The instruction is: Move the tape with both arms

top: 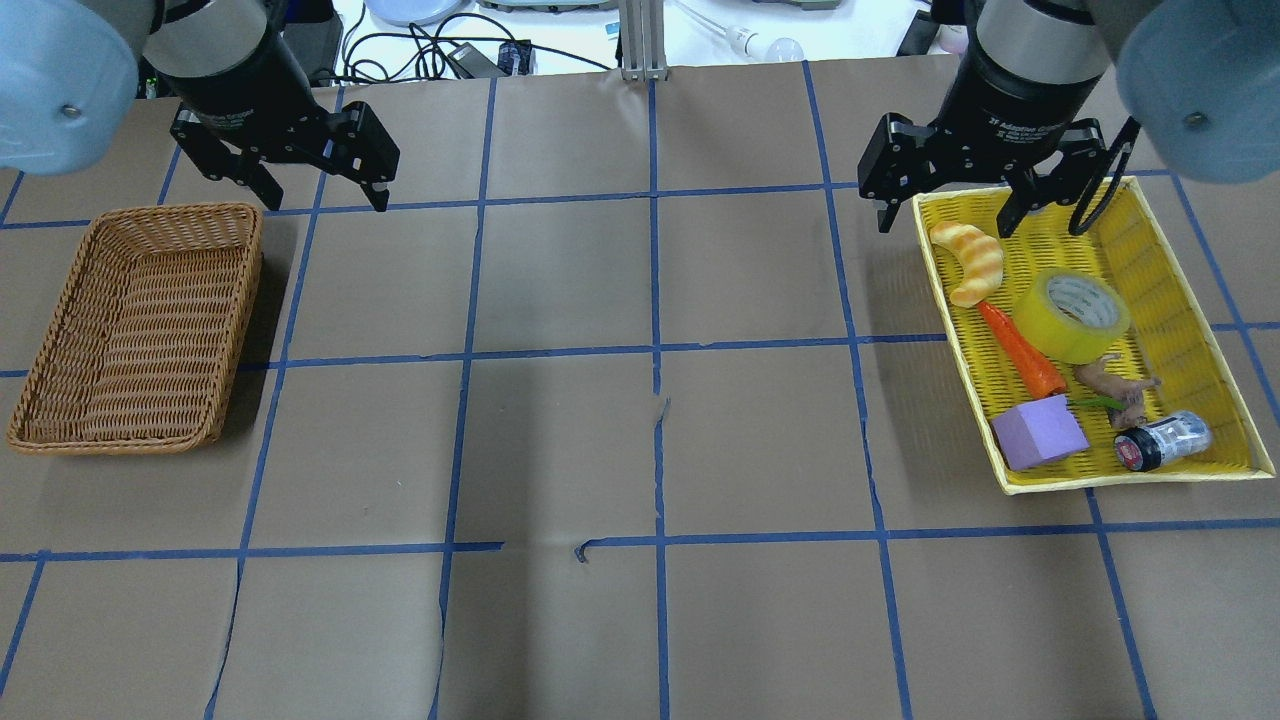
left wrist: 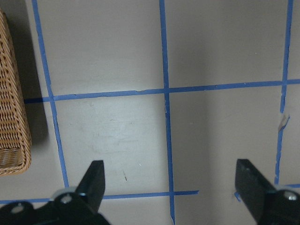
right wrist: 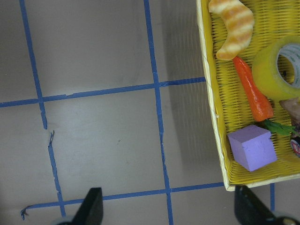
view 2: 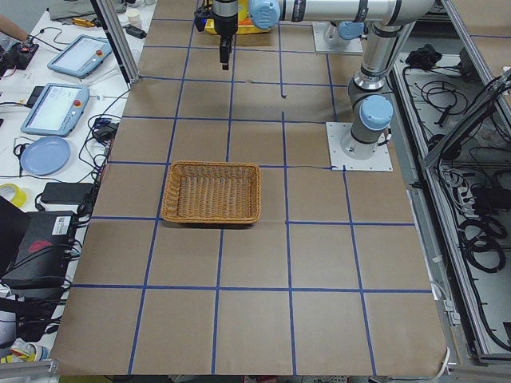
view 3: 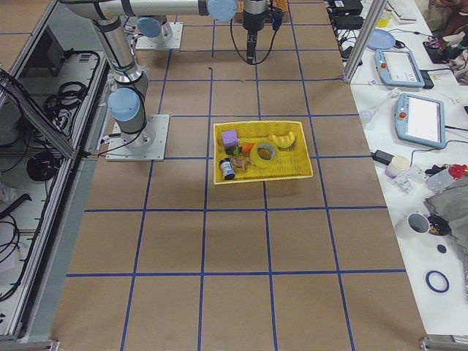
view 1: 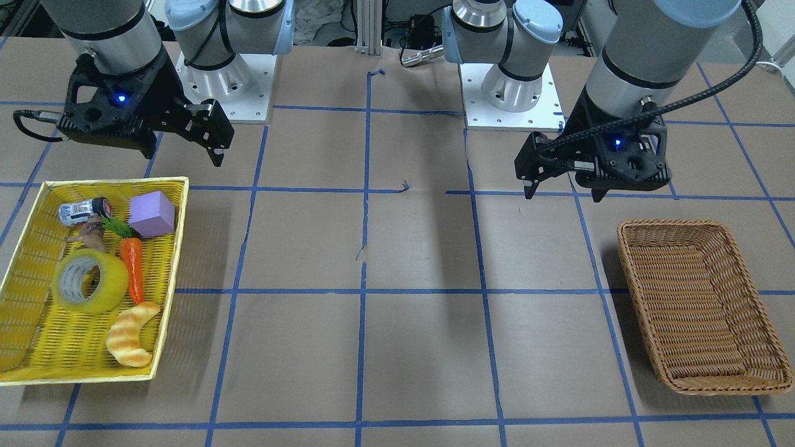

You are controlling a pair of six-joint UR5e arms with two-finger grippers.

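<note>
The desk (top: 560, 440) is covered in matt brown paper, torn in spots, with blue adhesive lines (top: 655, 300). The tape (top: 1072, 316) is glossy translucent yellow film, and its tray (top: 1190, 300) is yellow weave, perhaps plastic. The basket (top: 130, 320) is rough brown wicker; the left hand (top: 325, 195) and right hand (top: 945, 220) look matt black.
</note>
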